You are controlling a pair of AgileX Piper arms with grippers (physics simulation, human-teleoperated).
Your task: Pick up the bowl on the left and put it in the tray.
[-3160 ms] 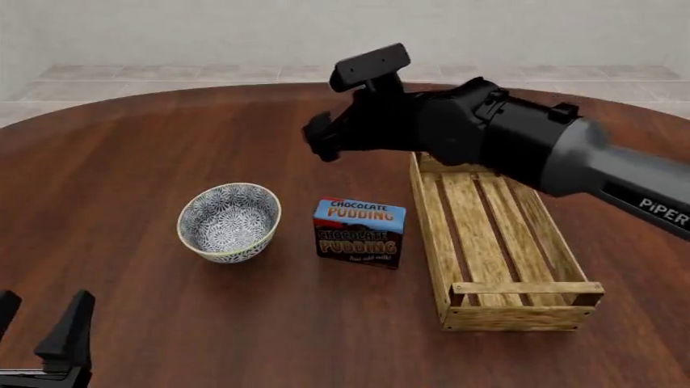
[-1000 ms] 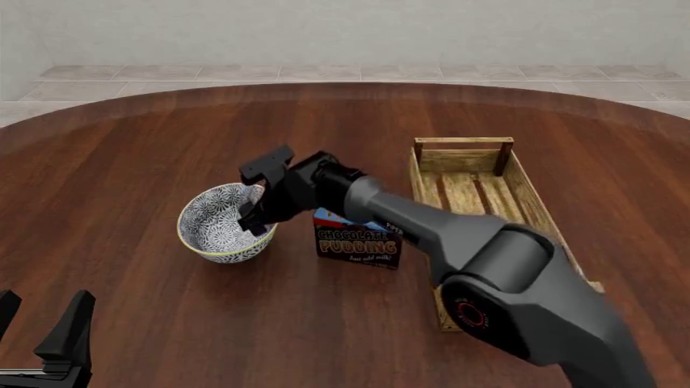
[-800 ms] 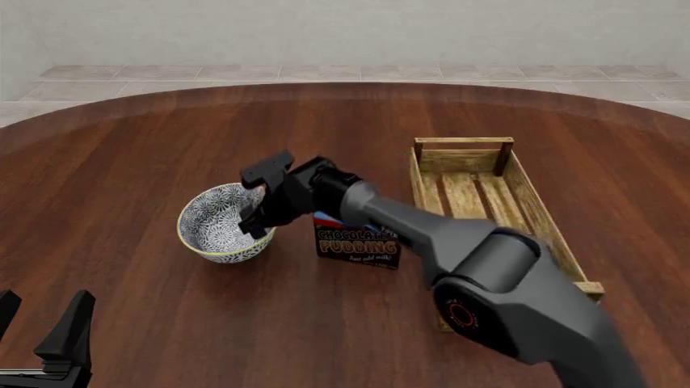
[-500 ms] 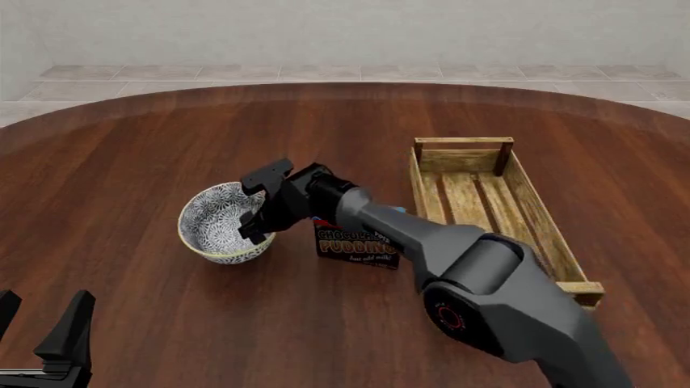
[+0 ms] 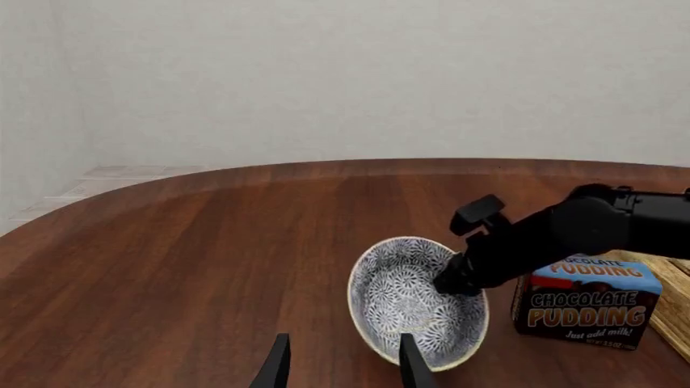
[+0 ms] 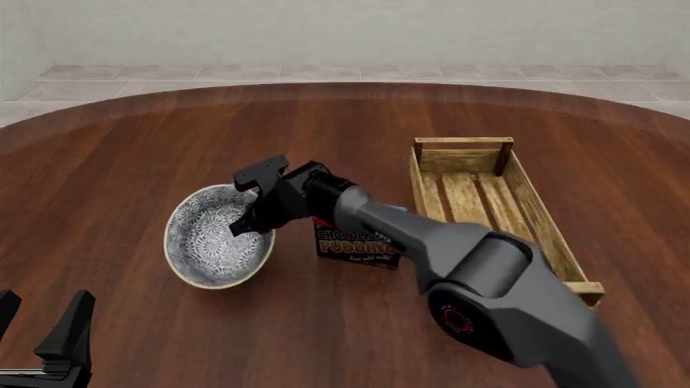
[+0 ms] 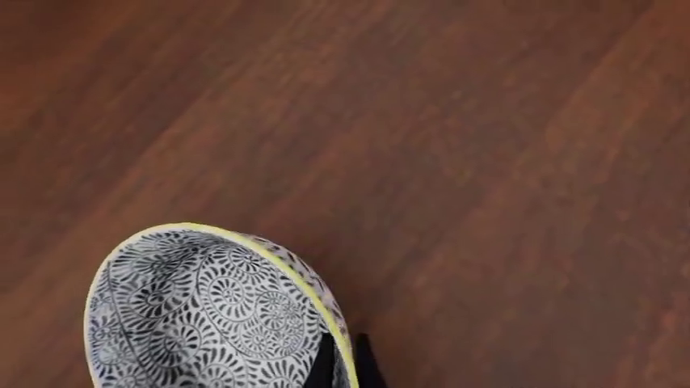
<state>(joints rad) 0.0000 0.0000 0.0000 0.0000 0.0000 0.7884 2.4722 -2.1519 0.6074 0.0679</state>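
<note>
Bowl (image 6: pixel 216 237) first, on the counter's (image 6: pixel 129 145) left: it sat tipped up on edge, mouth facing us, its near rim pinched between the closed jaws of the right gripper (image 6: pixel 250 220), which reached across the pudding box (image 6: pixel 358 245). The left gripper (image 6: pixel 48 339) waited low at the near edge, jaws apart and empty. Farther right lay the tray (image 6: pixel 431 194), well apart from the bowl. I judged the lift just starting; next it needed raising clear of the box, then carrying rightward over the tray.

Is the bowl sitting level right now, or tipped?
Tipped: the bowl shows its whole patterned inside to the front camera, with the right claw clamped on its rim.
</note>
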